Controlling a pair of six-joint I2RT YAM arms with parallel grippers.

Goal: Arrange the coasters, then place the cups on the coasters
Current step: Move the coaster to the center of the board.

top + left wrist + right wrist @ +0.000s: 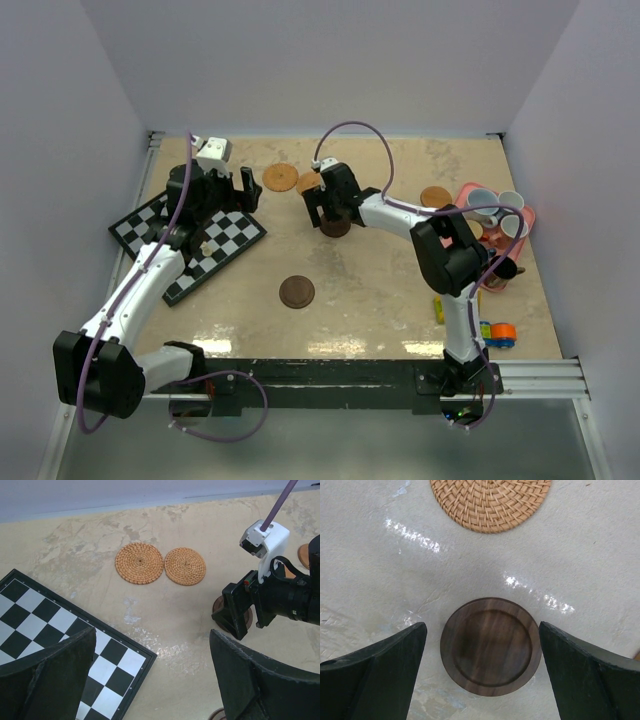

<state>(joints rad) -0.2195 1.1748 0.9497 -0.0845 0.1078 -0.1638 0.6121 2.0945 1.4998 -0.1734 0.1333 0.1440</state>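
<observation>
My right gripper [330, 208] hangs open straight over a dark brown coaster [491, 646]. That coaster lies flat on the table between the fingers, with a gap on each side. A second dark brown coaster [297, 292] lies mid-table. Two woven orange-tan coasters [139, 563] [185, 566] sit side by side at the back, and a plain wooden one lies near the tray. White cups [481, 203] [512, 203] stand in the pink tray [527, 214] at the right. My left gripper [225, 190] is open and empty above the chessboard's corner [120, 655].
A black-and-white chessboard [190, 240] lies tilted at the left under the left arm. Small coloured pieces, one yellow [439, 310] and one orange-blue [497, 333], lie near the right arm's base. White walls enclose the table on three sides.
</observation>
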